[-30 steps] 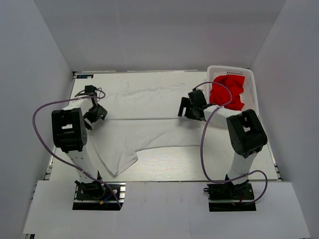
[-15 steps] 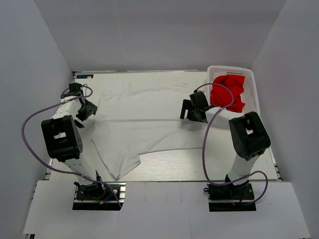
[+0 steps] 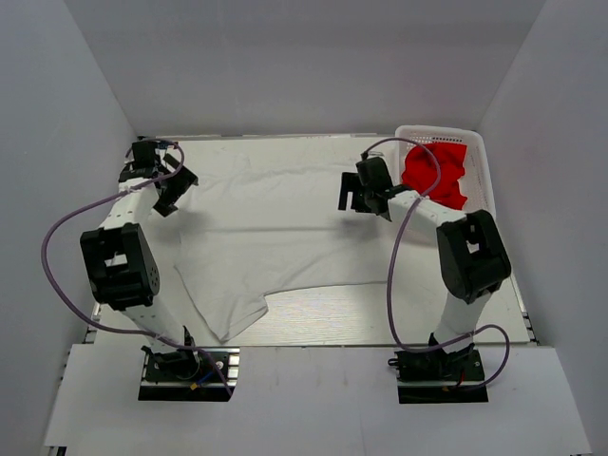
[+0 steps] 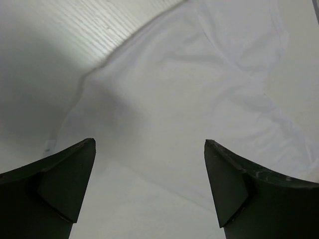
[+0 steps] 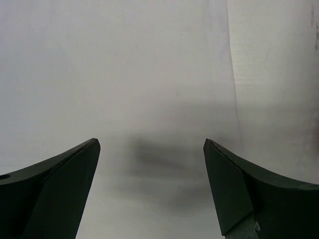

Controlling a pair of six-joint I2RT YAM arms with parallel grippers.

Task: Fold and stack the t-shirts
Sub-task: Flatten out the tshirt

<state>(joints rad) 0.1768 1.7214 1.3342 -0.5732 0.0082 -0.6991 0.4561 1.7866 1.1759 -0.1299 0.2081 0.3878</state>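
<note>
– White cloth first. Count of items?
– 2 t-shirts: 1 white t-shirt (image 3: 275, 228) and 1 red t-shirt (image 3: 435, 176). Also 1 basket (image 3: 482, 166), 2 grippers, 1 table (image 3: 323, 318).
– Location of each shirt?
– The white one lies spread flat on the table between the 2 arms. The red one is crumpled inside the basket at the far right corner.
– Orientation?
– The white shirt's long axis runs left to right, and 1 crease crosses it along the same line. 1 sleeve-like flap points toward the near left corner. Collar direction cannot be told. The red shirt is bunched, so no axis is readable.
– Left gripper (image 4: 149, 144)?
– Jaws spread wide with nothing between them. It sits over the shirt's far left edge, where cloth meets bare table.
– Right gripper (image 5: 152, 142)?
– Jaws equally wide and empty. It sits over the white shirt's right side, just beside the basket. Its shadow falls on the cloth below.
</note>
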